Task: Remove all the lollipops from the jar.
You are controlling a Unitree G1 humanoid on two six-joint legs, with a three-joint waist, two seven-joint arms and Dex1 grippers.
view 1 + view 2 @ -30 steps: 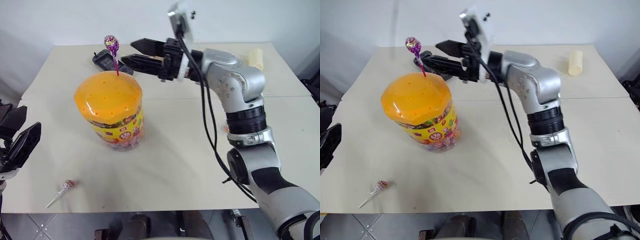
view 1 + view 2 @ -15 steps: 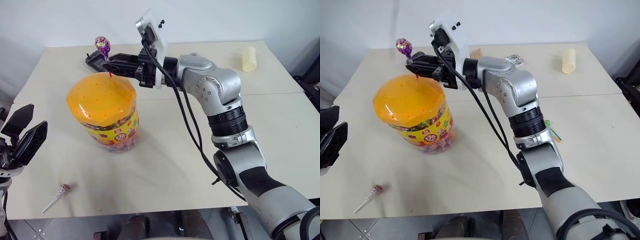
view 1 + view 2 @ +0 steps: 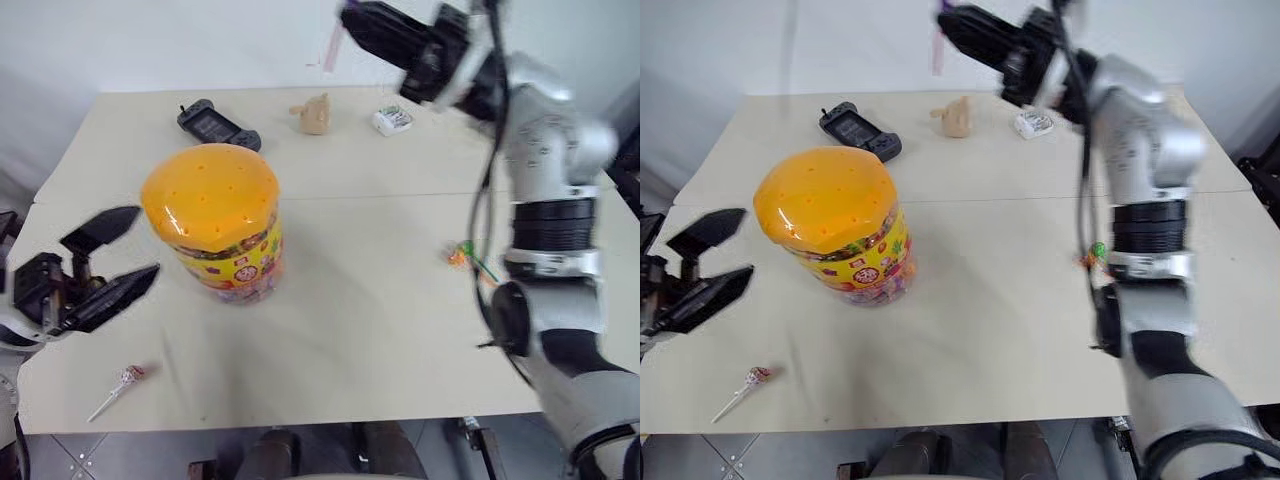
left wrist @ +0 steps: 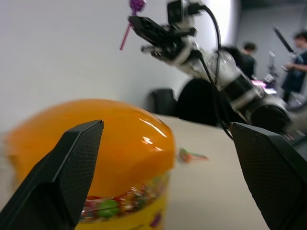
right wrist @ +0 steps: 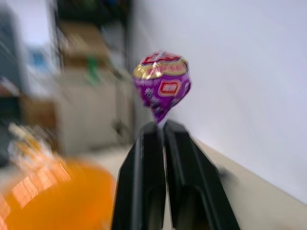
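Purple lollipop (image 5: 162,81) in right pincer (image 5: 163,128), lifted off lidded jar (image 3: 212,220)

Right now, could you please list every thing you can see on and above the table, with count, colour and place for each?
jar: one, clear with an orange domed lid, standing left of the table's middle
purple lollipop: one, magenta stick, held high above the table's far edge
lollipop near the front edge: one, pinkish, white stick, lying at the front left
lollipops by the right arm: two, orange and green, lying on the table's right part
black device: one, far left
tan lump: one, far middle
small white packet: one, beside the lump
table: one, cream
left pincer: open, left of the jar
right pincer: shut on the purple lollipop's stick
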